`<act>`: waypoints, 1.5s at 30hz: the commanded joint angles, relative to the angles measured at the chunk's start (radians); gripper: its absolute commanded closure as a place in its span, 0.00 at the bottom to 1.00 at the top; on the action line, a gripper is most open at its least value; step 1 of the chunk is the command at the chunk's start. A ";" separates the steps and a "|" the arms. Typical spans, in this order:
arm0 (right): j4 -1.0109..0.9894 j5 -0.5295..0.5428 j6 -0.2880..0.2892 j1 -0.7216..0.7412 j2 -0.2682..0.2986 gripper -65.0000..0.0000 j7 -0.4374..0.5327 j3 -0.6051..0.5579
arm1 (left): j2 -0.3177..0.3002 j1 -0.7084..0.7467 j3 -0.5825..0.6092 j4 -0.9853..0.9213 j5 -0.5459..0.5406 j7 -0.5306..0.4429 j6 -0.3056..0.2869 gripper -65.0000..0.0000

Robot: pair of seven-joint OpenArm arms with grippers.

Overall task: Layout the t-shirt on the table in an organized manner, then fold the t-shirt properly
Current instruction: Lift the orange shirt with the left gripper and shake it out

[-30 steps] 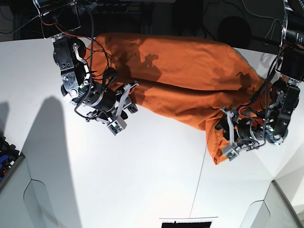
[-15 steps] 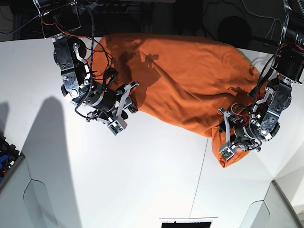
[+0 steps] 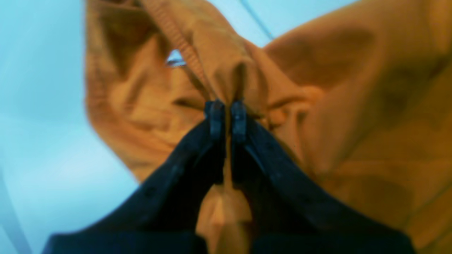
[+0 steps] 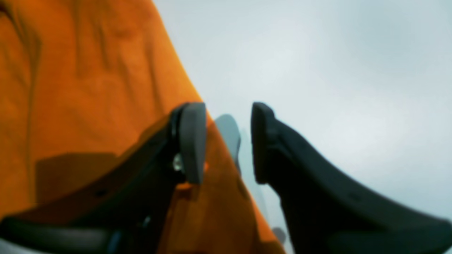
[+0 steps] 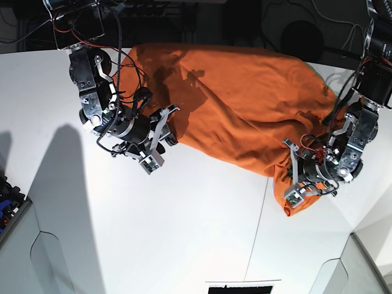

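Observation:
The burnt-orange t-shirt (image 5: 245, 104) lies bunched across the far part of the white table (image 5: 184, 233), with one corner hanging toward the front at the right. My left gripper (image 5: 293, 182) is shut on a fold of that corner. The left wrist view shows the left gripper (image 3: 226, 114) with its tips pinching the cloth (image 3: 353, 106) beside a ribbed hem (image 3: 183, 42). My right gripper (image 5: 160, 142) is open and empty at the shirt's left edge. In the right wrist view, one finger of the right gripper (image 4: 226, 141) is over the cloth (image 4: 88, 88) and the other over bare table (image 4: 335, 70).
A thin dark seam (image 5: 257, 226) runs across the table toward the front. A dark bin of small items (image 5: 7, 205) stands at the left edge. Grey panels (image 5: 343, 269) sit at the front corners. Cables and dark gear lie beyond the far edge (image 5: 202, 18).
My left gripper has come slightly down and just closed on the corner, and the shirt's middle fold has flattened out. The right arm has not moved.

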 commanded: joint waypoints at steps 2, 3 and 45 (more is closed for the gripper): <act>0.016 0.008 0.000 0.020 0.000 0.66 0.019 0.005 | -0.041 -0.037 -0.068 0.021 -0.026 -0.016 -0.001 1.00; 0.016 0.008 0.000 0.018 0.000 0.66 0.019 0.005 | -0.050 -0.037 -0.103 0.022 -0.042 -0.016 -0.013 1.00; -0.007 -0.090 -0.034 0.018 -0.039 1.00 0.038 0.131 | -0.082 -0.074 -0.296 0.391 -0.571 0.169 -0.300 1.00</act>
